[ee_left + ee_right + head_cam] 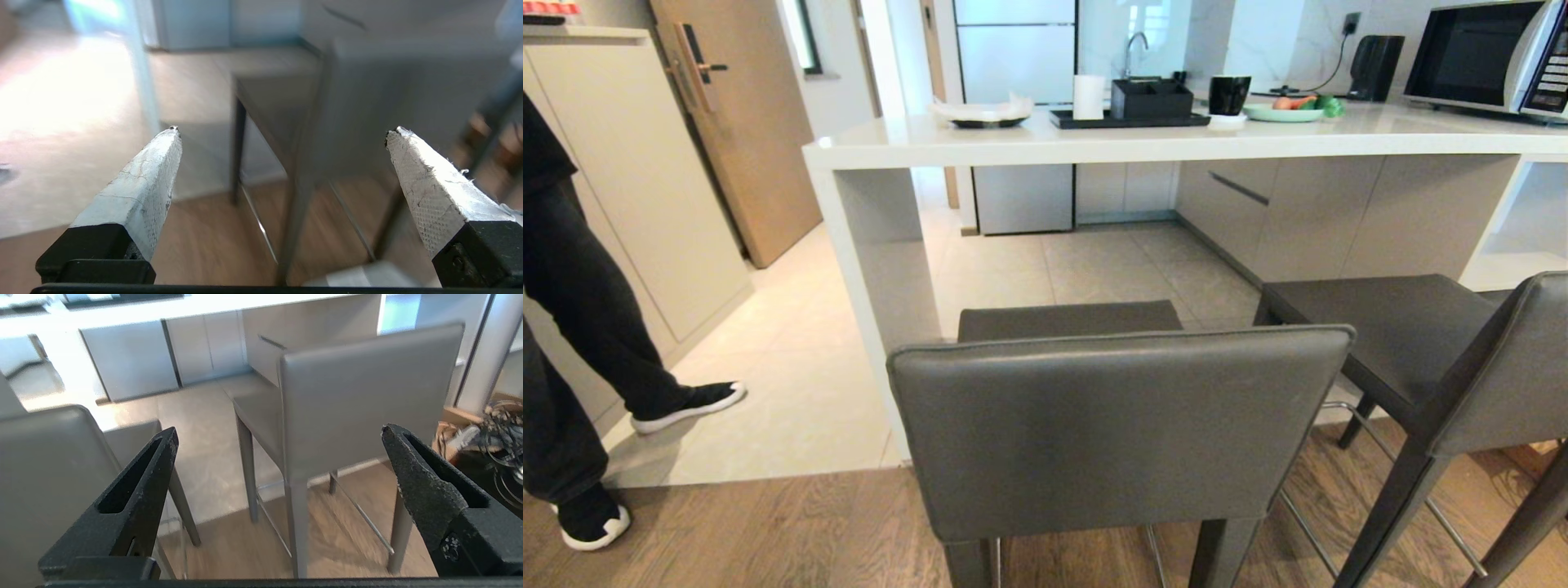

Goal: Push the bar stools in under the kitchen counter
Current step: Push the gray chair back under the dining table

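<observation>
Two grey leather bar stools stand in front of the white kitchen counter [1094, 140], both with their seats out from under the slab. One bar stool [1119, 425] is straight ahead, its backrest facing me. The other [1421, 343] stands to the right, turned at an angle. Neither arm shows in the head view. My left gripper [282, 130] is open with nothing between its white-taped fingers, short of the near stool [367, 98]. My right gripper [280, 433] is open and empty too, facing the right stool's backrest [367, 396], with the near stool [41, 469] beside it.
A person's legs [580, 327] in black trousers stand at the left on the floor. The counter carries a plate [980, 114], a black tray [1131, 118], a cup [1229, 94], a green dish [1282, 113] and a microwave [1486, 53]. Tangled cables [500, 428] lie past the right stool.
</observation>
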`<state>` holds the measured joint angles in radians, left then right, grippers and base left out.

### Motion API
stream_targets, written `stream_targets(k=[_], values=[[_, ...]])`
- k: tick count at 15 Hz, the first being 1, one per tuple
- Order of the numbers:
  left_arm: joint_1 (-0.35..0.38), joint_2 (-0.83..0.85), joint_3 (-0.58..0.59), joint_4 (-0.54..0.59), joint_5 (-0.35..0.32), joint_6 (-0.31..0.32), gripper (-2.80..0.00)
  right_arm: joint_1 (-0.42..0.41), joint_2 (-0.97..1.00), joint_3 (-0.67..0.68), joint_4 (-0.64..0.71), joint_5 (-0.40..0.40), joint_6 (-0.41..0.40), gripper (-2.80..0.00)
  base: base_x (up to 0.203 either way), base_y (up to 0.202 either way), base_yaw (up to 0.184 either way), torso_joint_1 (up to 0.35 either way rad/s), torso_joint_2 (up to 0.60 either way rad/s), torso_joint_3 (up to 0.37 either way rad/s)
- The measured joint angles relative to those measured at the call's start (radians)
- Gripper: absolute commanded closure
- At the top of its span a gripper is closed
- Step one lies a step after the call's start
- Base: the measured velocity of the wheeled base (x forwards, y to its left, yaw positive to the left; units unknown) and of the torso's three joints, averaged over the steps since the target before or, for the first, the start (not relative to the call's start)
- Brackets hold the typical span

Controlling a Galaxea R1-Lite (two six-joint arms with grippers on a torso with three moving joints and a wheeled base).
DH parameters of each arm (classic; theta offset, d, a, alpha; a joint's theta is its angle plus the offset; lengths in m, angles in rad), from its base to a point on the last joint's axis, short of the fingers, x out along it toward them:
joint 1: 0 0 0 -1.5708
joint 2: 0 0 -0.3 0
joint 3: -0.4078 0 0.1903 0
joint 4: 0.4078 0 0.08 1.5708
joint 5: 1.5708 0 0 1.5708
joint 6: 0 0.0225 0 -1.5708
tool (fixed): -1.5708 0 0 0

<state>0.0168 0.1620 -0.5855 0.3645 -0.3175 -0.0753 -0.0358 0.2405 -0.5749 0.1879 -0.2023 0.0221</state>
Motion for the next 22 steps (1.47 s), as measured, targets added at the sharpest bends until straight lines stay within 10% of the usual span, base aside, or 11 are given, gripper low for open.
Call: stream_targets(k=[4, 7, 15, 22], values=[[-0.011, -0.114, 0.312, -0.091, 0.143, 0.082, -2.80, 0.023, -0.092, 0.151, 0.002, 0.012, -0.031, -2.80, 0.000, 0.000, 0.000, 0.000, 0.00, 0.000], [-0.013, -0.146, 0.536, -0.358, 0.272, 0.113, -2.80, 0.030, -0.193, 0.281, -0.008, 0.067, -0.099, -2.80, 0.000, 0.000, 0.000, 0.000, 0.00, 0.000], [-0.014, -0.162, 0.586, -0.440, 0.238, 0.120, -2.80, 0.032, -0.240, 0.565, -0.288, 0.213, -0.225, -2.80, 0.000, 0.000, 0.000, 0.000, 0.00, 0.000], [-0.014, -0.162, 0.586, -0.438, 0.245, 0.092, -2.80, 0.033, -0.240, 0.575, -0.176, 0.216, -0.081, -2.80, 0.000, 0.000, 0.000, 0.000, 0.00, 0.000]])
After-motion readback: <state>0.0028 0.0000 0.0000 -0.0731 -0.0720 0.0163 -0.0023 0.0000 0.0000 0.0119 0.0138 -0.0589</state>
